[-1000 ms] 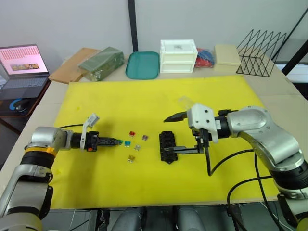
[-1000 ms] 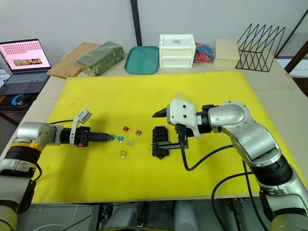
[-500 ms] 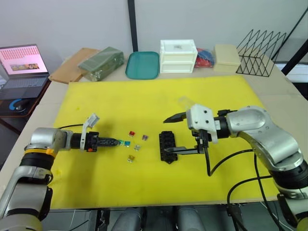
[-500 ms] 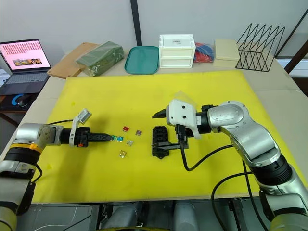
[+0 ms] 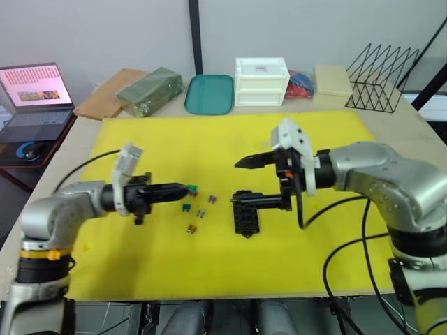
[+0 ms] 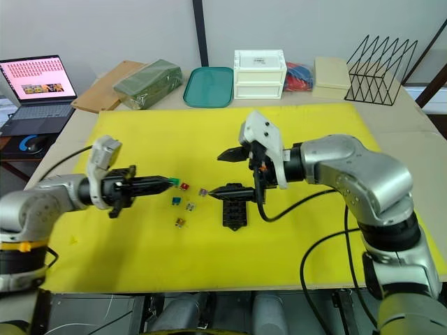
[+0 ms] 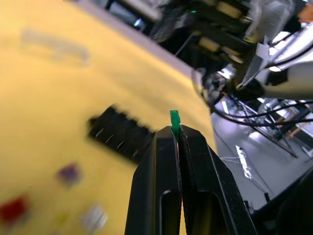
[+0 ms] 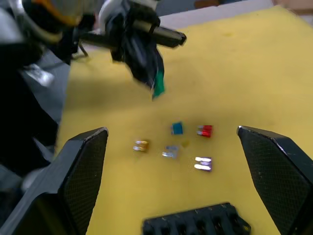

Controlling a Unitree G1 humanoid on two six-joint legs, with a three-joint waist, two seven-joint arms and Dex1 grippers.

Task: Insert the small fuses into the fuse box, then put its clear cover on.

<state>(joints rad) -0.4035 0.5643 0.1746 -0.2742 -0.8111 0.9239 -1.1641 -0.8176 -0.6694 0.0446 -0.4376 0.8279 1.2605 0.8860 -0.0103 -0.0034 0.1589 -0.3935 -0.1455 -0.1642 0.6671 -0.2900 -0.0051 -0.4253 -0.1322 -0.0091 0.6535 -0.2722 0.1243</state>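
My left gripper (image 5: 186,187) is shut on a green fuse (image 7: 174,118) and holds it above the yellow mat (image 5: 140,139), left of the black fuse box (image 5: 245,215). On the mat between them lie the red fuse (image 6: 184,186), the purple fuse (image 6: 202,191), the teal fuse (image 6: 176,201), the grey fuse (image 6: 188,206) and the yellow fuse (image 6: 179,222). My right gripper (image 5: 242,182) hangs open well above the box's far end, nothing between its fingers. A faint clear cover (image 7: 54,44) lies on the mat beyond the box.
Along the table's back stand a white drawer unit (image 5: 261,81), a teal tray (image 5: 209,93), a green bundle (image 5: 148,91), a beige box (image 5: 332,79) and a black wire rack (image 5: 380,86). A laptop (image 5: 31,94) sits on a side table at far left.
My left gripper has risen off the mat with the green fuse and moved right toward the box. My right gripper has risen a little, turned and stays open.
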